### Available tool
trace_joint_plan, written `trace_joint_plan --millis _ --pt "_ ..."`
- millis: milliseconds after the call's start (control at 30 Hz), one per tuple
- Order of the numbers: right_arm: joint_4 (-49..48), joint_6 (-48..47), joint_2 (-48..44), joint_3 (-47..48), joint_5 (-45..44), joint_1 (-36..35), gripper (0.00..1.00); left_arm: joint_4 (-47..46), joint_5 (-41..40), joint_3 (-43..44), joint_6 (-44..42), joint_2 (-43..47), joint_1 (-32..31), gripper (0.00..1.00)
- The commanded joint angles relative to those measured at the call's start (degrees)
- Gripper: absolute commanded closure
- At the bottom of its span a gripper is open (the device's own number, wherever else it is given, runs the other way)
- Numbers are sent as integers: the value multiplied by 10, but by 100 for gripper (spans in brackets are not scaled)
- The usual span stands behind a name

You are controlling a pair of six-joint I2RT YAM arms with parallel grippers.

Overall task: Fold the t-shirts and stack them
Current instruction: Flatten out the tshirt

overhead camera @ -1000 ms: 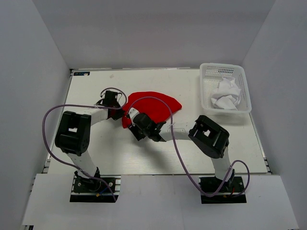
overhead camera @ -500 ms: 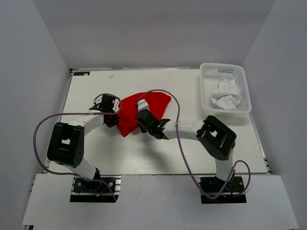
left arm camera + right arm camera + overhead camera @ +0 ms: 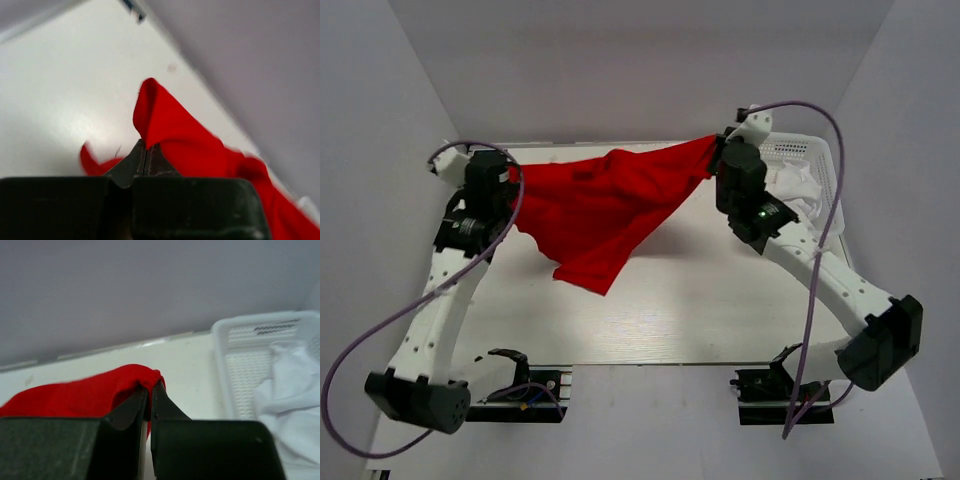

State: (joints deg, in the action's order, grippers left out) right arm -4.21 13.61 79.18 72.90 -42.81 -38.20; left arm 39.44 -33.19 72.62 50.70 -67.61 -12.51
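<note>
You hold the red t-shirt (image 3: pixel 605 205) spread above the worktop (image 3: pixel 720 300). The left claw (image 3: pixel 512 178) and right claw (image 3: pixel 717 152) each pinch a top corner, probably to shake it flat. The right claw is just beside the basket (image 3: pixel 795 152), and the white t-shirt (image 3: pixel 800 185) lies inside it. The hem dangles, with open worktop left of the basket.

A plain bright red t-shirt (image 3: pixel 605 205), a plain white t-shirt (image 3: pixel 295 390), and a white lattice basket (image 3: pixel 235 365).

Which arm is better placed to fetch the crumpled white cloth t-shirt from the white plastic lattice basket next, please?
Right, probably: the right gripper hangs beside the basket with the white t-shirt; the left gripper is far across. Both grip the red cloth t-shirt.
</note>
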Motion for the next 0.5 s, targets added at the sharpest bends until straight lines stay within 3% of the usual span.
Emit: trace_joint_plan --millis 0,100,200,467 --pt "-41 -81 -60 44 -90 20 100 15 -101 49 -27 76 6 100" --pt "-69 -135 -104 58 -109 36 100 2 -131 93 -66 103 6 100" --pt "-66 -176 -145 89 -110 44 100 51 -156 160 -66 109 6 100" --pt "9 -212 -251 155 -44 42 100 28 -144 216 -96 208 6 100"
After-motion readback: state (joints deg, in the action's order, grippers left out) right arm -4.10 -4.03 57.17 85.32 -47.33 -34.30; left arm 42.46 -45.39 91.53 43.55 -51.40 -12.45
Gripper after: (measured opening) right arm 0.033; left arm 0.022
